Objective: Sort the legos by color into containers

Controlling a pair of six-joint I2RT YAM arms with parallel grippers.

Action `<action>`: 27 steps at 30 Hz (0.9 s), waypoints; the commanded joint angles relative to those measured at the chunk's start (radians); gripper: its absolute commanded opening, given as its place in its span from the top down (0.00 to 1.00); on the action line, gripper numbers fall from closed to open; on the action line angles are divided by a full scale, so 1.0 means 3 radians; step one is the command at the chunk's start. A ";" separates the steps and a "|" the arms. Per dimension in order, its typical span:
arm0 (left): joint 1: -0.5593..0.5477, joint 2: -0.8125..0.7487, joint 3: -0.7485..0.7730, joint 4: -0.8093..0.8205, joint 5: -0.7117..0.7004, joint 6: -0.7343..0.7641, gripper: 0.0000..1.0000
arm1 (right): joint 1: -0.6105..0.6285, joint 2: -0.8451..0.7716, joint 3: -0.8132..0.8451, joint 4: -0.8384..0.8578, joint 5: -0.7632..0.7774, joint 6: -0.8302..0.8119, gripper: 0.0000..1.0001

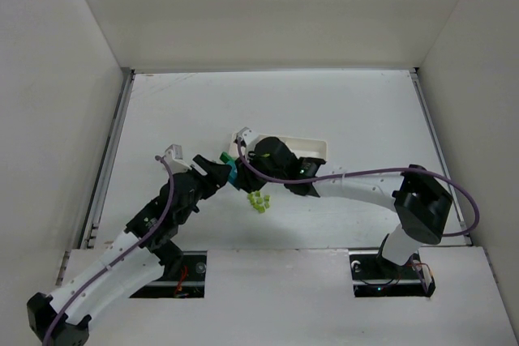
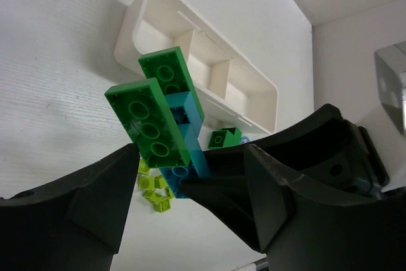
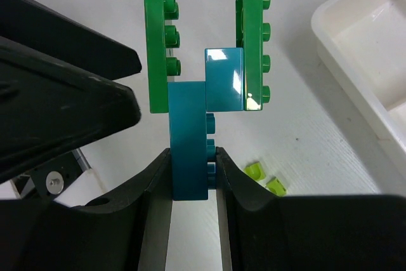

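Legos [image 3: 206, 93] hang joined in one clump above the table [image 1: 340, 111]. My right jaws pinch its blue brick [image 3: 189, 157], and my left jaws stand wide by the end of one green plate [image 2: 149, 122]. Yellow-green bricks [image 1: 259, 202] lie loose below. No brick shows in the white tray [image 2: 130, 33], so I judge the sorting barely begun.

Robotics lab, plain white walled enclosure [image 1: 268, 6], table-bolted arms [image 1: 122, 257]

The legos [image 3: 225, 80] are glossy plastic, the tray [image 2: 130, 30] smooth plastic, the table [image 1: 324, 111] matt.
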 commanded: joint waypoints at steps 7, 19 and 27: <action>0.0042 -0.0081 0.0052 -0.0003 -0.0148 0.0102 0.36 | -0.0105 -0.0110 0.0025 0.0100 0.0095 0.0034 0.75; 0.0108 0.0174 -0.0041 0.0442 0.0000 0.0087 0.37 | -0.0105 -0.0294 -0.0046 0.0268 -0.0032 0.0187 0.75; 0.0160 0.0363 -0.0046 0.0640 0.0021 0.0148 0.37 | -0.0105 -0.0330 -0.0123 0.0345 -0.0186 0.0269 0.75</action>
